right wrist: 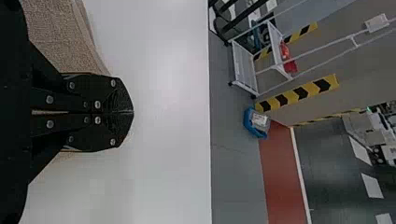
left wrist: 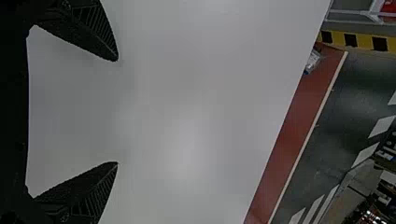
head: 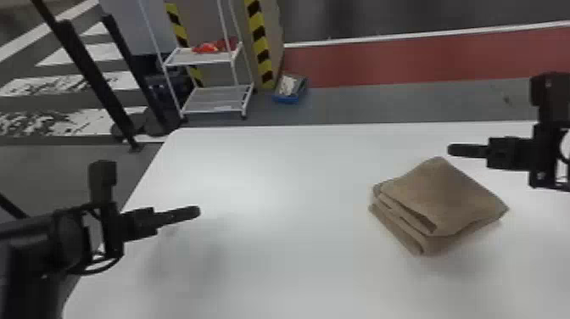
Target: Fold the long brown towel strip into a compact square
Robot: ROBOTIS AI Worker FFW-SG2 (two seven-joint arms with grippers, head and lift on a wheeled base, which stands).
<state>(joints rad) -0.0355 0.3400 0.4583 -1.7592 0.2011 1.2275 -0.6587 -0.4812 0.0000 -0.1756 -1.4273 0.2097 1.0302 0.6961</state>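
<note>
Head view | and the brown towel strip sat folded in a layered stack, four o'clock on the white table | right gripper, pressed together, hovered near its one o'clock side | left gripper, well apart at eight o'clock, hung spread wide!

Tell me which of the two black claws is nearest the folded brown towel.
The right black claw, fingers closed, near the far corner of the brown towel. The left black claw, fingers open, is well away, toward the left edge of the white table.
</note>
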